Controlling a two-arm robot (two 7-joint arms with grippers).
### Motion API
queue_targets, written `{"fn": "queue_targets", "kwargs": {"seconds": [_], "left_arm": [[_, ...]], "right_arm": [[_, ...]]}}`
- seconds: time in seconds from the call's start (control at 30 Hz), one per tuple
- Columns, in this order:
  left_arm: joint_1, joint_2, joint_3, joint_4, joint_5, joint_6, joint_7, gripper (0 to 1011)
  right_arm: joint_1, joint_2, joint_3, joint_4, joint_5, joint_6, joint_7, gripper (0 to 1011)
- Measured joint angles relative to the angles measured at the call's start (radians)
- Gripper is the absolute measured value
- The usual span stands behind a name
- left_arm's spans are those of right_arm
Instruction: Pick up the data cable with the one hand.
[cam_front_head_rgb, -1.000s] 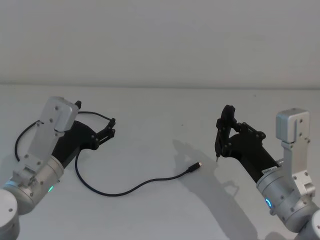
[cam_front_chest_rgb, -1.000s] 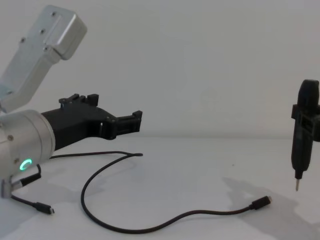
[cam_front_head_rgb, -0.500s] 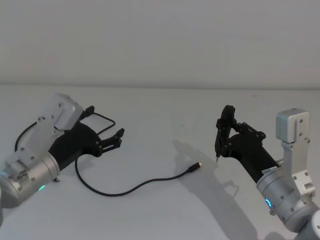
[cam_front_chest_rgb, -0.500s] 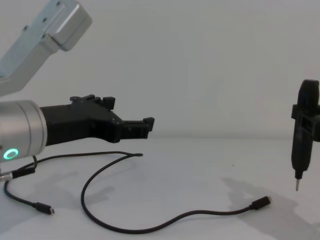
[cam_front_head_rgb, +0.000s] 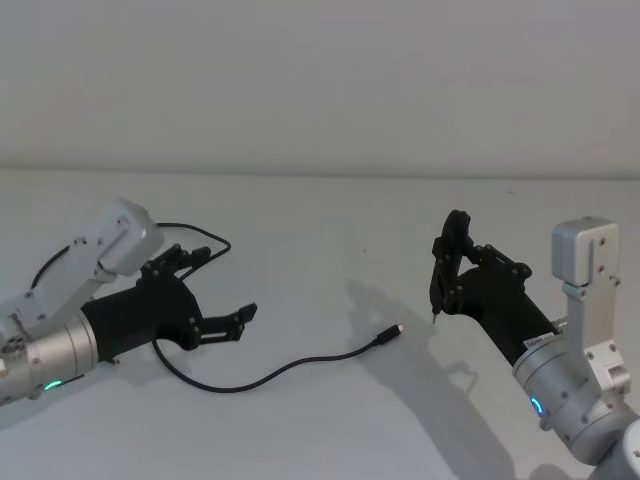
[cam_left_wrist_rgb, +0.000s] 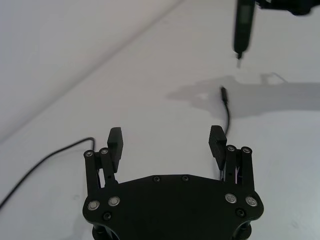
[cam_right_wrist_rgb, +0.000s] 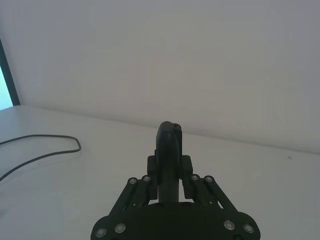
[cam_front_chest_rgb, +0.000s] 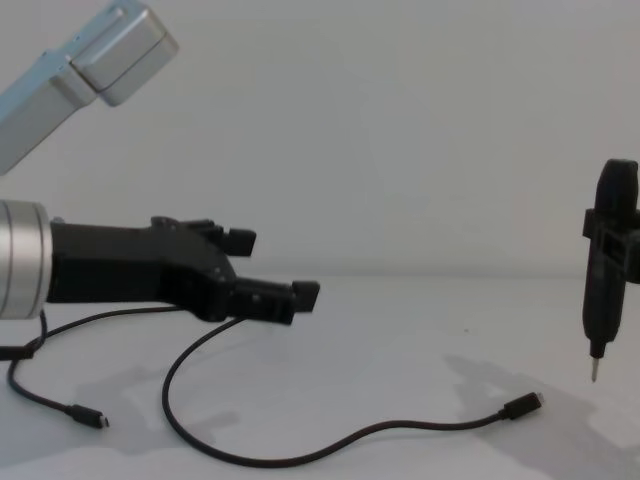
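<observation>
Item: long thin black data cable (cam_front_head_rgb: 290, 368), curvy, ending in a small metal-tipped plug (cam_front_head_rgb: 397, 329).
Location: flat on the white table (cam_front_head_rgb: 320, 210); its loop lies beneath the working arm, and its plug lies near the table's middle.
Working arm: left gripper (cam_front_head_rgb: 215, 285), black blocky plastic, jaws spread wide, holding nothing, hovering above the loop.
Change: within the last second it has dropped lower and swung to the right, its jaws already open; the cable has not moved.
Meaning: the approach looks nearly done; descent and closing are not yet made.
Idle arm: right gripper (cam_front_head_rgb: 455, 280), parked at the right, clamped on a slim black pin-tipped stick tool (cam_front_head_rgb: 445, 262).
</observation>
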Motion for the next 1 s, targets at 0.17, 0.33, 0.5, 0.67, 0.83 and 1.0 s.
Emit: {"fn": "queue_targets", "kwargs": {"seconds": [0.17, 0.33, 0.5, 0.67, 0.83, 1.0], "left_arm": [[-0.022, 0.022, 0.015, 0.014, -0.019, 0.022, -0.072, 1001], [-0.049, 0.031, 0.036, 0.035, -0.034, 0.048, -0.125, 1001], [-0.073, 0.03, 0.058, 0.057, -0.041, 0.068, -0.163, 1001], [-0.095, 0.023, 0.081, 0.078, -0.041, 0.077, -0.188, 1001], [-0.118, 0.011, 0.107, 0.105, -0.033, 0.078, -0.207, 1001], [-0.139, -0.004, 0.132, 0.139, -0.019, 0.068, -0.216, 1000]], "right_arm": [[0.0, 0.0, 0.0, 0.0, 0.0, 0.0, 0.0, 275], [0.0, 0.0, 0.0, 0.0, 0.0, 0.0, 0.0, 275], [0.0, 0.0, 0.0, 0.0, 0.0, 0.0, 0.0, 275], [0.0, 0.0, 0.0, 0.0, 0.0, 0.0, 0.0, 275], [0.0, 0.0, 0.0, 0.0, 0.0, 0.0, 0.0, 275], [0.0, 0.0, 0.0, 0.0, 0.0, 0.0, 0.0, 274]]}}
